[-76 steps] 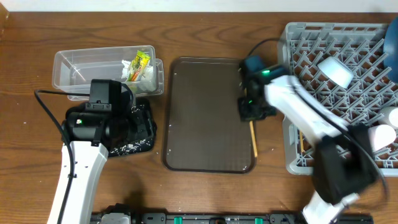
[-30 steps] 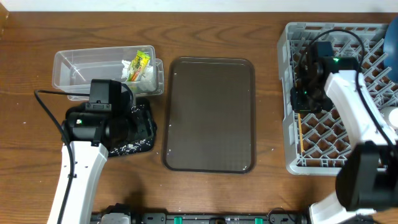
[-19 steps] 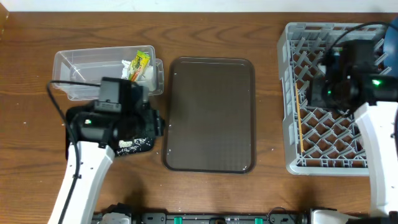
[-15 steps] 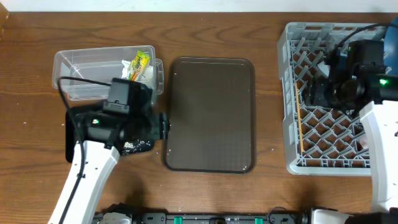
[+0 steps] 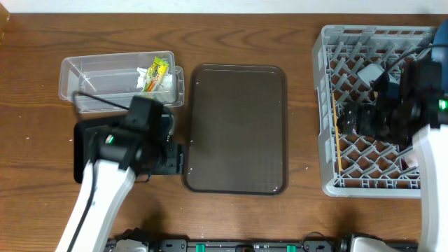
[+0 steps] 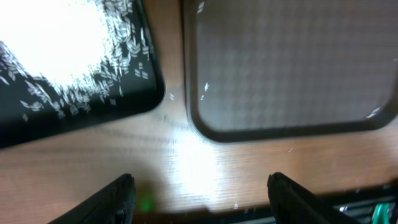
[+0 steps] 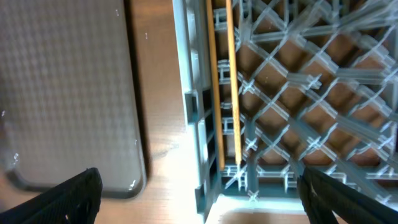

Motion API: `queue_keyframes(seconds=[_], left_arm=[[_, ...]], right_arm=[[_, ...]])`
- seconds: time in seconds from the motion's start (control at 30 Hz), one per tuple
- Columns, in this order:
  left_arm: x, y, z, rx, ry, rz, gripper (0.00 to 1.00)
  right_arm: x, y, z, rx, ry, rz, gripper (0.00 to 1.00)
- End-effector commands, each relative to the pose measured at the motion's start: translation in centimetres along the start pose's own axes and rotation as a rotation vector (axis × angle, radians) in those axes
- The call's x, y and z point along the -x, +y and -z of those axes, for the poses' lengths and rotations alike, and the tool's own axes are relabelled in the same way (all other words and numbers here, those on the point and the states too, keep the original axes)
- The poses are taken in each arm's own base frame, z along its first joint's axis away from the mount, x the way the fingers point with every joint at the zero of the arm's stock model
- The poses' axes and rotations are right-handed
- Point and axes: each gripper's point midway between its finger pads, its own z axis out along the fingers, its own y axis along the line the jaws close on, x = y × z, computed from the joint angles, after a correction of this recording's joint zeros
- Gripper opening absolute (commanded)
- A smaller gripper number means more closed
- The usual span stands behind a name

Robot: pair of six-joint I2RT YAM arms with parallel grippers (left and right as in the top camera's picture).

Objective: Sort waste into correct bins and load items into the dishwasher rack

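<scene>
The grey dishwasher rack (image 5: 329,105) stands at the right. Two wooden chopsticks (image 7: 214,87) lie side by side along its left wall (image 7: 193,124), seen from overhead as a thin chopstick line (image 5: 337,150). My right gripper (image 5: 348,120) hovers over that wall, wide open and empty (image 7: 205,202). A clear tub (image 5: 105,80) holds the yellow-green wrapper (image 5: 155,70) and white napkin (image 5: 166,84). The black tray (image 6: 74,93) carries rice grains (image 6: 118,46). My left gripper (image 5: 173,157) is open and empty (image 6: 202,199) over the table between the black tray and the brown one.
The brown serving tray (image 5: 236,129) lies in the middle, and its near corner (image 6: 205,127) shows in the left wrist view. A pale dish (image 5: 369,72) sits in the rack behind my right arm. A few stray grains (image 6: 171,96) lie on the wood.
My right gripper has opened, left the chopsticks in the rack and drawn back to the right. My left arm has moved slightly toward the front.
</scene>
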Motion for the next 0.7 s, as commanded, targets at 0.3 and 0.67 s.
queue_keyframes(seconds=[0.3,0.67], left_arm=[[-1.4,1.4,7.6,-0.018,-0.693,-0.040,0.98],[-2.8,1.3,9.8,-0.047,-0.811,-0.051,0.98]], right_arm=[[-5.5,0.1,1.8,0.011,-0.460,0.130,0.99],[-10.0,-0.4,-0.2,0.018,-0.369,0.113,0.99]])
